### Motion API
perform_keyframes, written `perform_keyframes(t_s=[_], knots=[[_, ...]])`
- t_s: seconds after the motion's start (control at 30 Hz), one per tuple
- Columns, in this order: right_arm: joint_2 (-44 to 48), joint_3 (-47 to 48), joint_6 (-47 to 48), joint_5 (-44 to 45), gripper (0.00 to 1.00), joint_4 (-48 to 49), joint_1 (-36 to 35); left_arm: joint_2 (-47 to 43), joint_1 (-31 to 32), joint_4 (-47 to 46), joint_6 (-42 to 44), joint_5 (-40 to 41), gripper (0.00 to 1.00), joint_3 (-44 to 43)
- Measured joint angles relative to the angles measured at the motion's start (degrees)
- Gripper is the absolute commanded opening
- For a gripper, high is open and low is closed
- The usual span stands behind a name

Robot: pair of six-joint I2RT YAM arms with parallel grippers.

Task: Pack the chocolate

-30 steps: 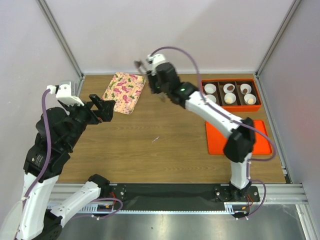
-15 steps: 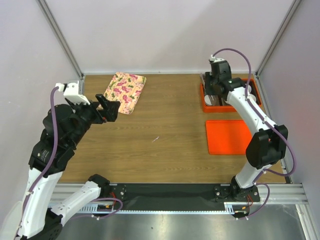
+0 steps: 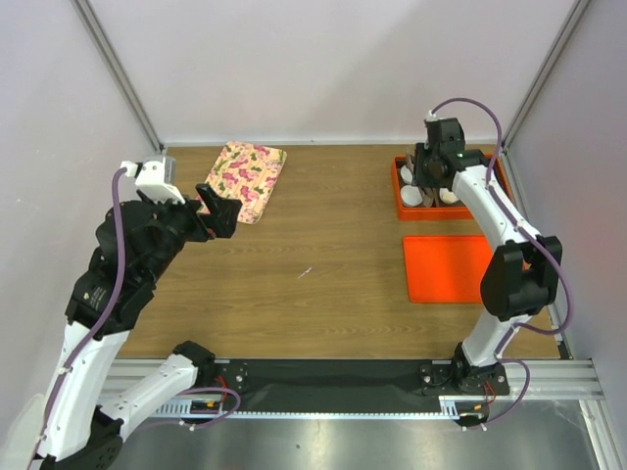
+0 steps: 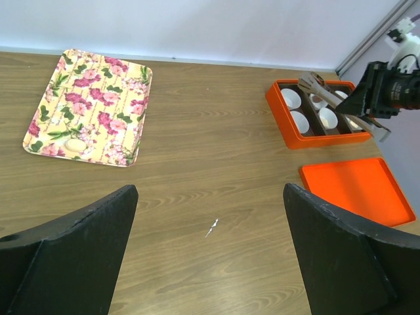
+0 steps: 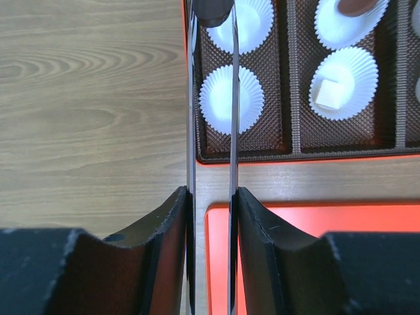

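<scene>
Orange box (image 5: 282, 159) at the far right of the bench (image 3: 323, 235). Divided into three compartments running near to far, each lined dark brown and fitted with white fluted paper cups.

Left compartment: near cup (image 5: 215, 98) and far cup (image 5: 252, 26), both showing only white paper inside.

Middle compartment: far cup (image 5: 328, 26) holding a second chocolate (image 5: 354, 6); near cup (image 5: 354, 65) holding a pale square piece (image 5: 326, 95).

Right compartment: mostly out of view, contents not readable.

Right hand (image 5: 210, 195) above the near-left edge of the box. Fingers closed part-way and clamped on a pair of metal tongs (image 5: 191, 98). Tong blades nearly parallel, reaching across the left compartment.

Chocolate (image 5: 211, 12): one dark brown lump pinched at the tong tips, at the left rim of the far cup. Contact with that cup not discernible.

Flat orange tray (image 3: 446, 269) just near of the box.

Flowered tray (image 4: 88, 108) at the far left of the bench, carrying one small pale piece (image 4: 75, 146) close to its near edge.

Left hand (image 3: 223, 215) raised beside the flowered tray, spread wide, gripping nothing.
</scene>
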State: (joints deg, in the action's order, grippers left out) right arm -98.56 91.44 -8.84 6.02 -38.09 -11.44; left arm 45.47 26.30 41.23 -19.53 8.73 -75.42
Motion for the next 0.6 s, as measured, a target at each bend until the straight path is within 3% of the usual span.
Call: perform_keyframes(t_s=[0.6], knots=[[-9.1, 1.3, 0.4, 3.6, 0.36, 1.7, 0.4, 0.7, 0.0, -0.9, 0.1, 0.0, 1.00, 0.9]])
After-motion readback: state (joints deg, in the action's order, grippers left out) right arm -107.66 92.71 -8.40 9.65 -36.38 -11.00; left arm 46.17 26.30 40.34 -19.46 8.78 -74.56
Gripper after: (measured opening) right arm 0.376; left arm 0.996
